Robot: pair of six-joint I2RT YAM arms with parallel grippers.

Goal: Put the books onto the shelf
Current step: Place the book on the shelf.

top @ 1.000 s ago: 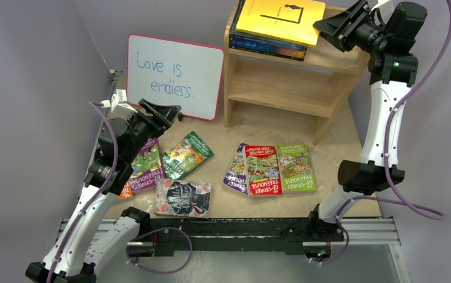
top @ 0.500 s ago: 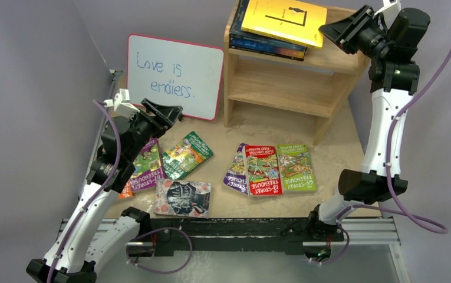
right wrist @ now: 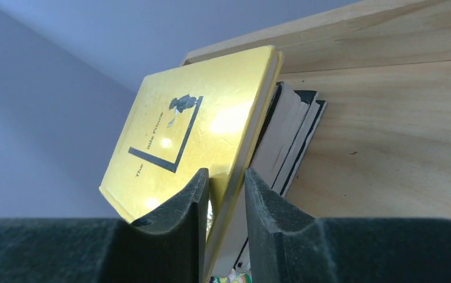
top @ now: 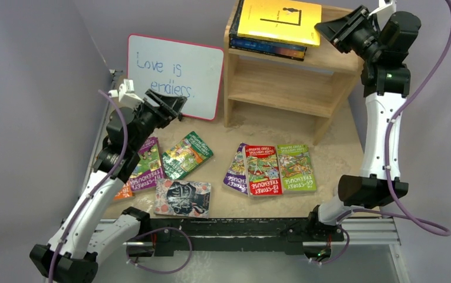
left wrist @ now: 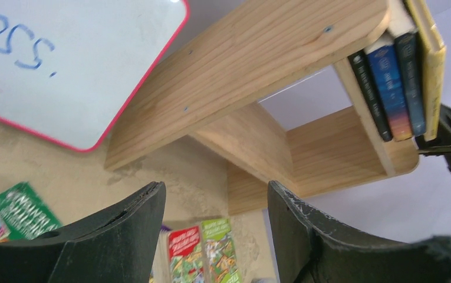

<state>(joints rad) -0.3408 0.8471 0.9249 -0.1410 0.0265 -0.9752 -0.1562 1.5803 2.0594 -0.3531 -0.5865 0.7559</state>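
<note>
Moved: yellow book squared onto the shelf stack.
Right fingers: narrow, pinching its edge.
Left fingers: wide, empty.

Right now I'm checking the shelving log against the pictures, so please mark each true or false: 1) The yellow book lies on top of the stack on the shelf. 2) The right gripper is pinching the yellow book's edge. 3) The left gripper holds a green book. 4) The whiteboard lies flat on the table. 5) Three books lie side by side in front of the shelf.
1) True: the yellow book tops the stack on the shelf.
2) True: the right gripper has its fingers on either side of that edge.
3) False: the left gripper is open and empty.
4) False: the whiteboard stands upright beside the shelf.
5) True: three books lie there, overlapping slightly.
</note>
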